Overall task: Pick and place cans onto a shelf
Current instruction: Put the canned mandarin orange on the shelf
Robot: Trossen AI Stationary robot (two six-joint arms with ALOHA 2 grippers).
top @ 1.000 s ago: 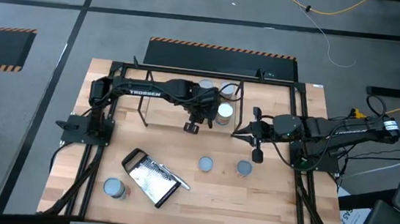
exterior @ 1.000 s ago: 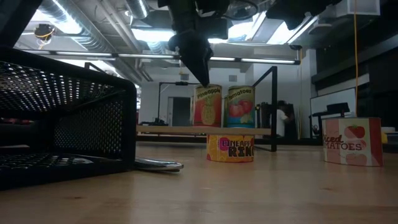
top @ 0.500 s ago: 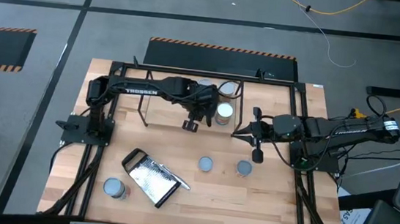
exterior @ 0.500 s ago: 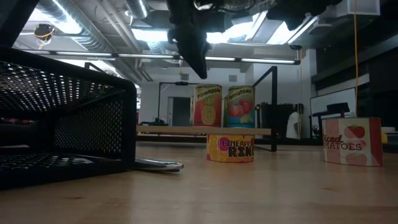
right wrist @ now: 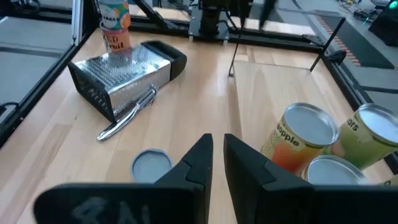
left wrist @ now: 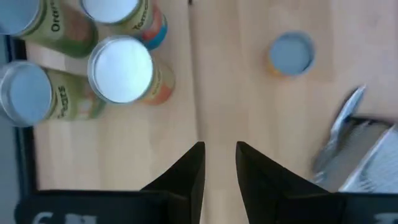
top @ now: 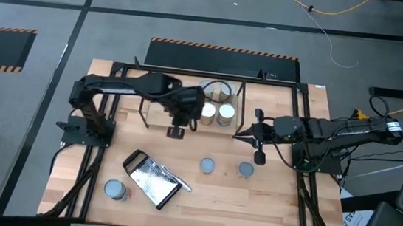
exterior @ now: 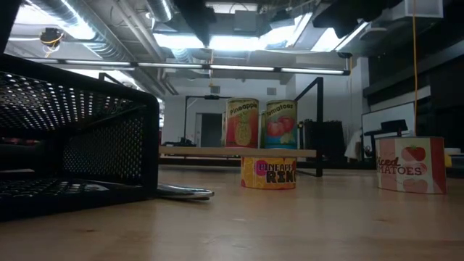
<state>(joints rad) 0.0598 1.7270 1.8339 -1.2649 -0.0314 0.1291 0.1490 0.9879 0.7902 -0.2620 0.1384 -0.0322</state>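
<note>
Several cans stand upright on the shelf's wooden board (top: pixel 189 89), among them a white-topped can (top: pixel 206 113) (left wrist: pixel 120 68) and its neighbour (top: pixel 225 115). In the low view a pineapple can (exterior: pixel 243 123) and a tomato can (exterior: pixel 279 123) show on the board. Loose cans stand on the table (top: pixel 207 165), (top: pixel 246 169), (top: pixel 113 188). My left gripper (top: pixel 176 131) (left wrist: pixel 219 155) hangs high, left of the shelf's cans, open and empty. At the shelf's right end my right gripper (top: pixel 240 134) (right wrist: pixel 217 146) waits, empty, its fingers a narrow gap apart.
A metal grater with a black handle (top: pixel 152 181) lies at the near left and fills the low view's left side (exterior: pixel 72 138). A black frame (top: pixel 302 182) edges the table. Bare wood lies between the shelf and the loose cans.
My left gripper has risen from the white-topped can on the shelf and drawn back toward the table's left and near edges, going out of the low view's top. The can stays upright on the board.
</note>
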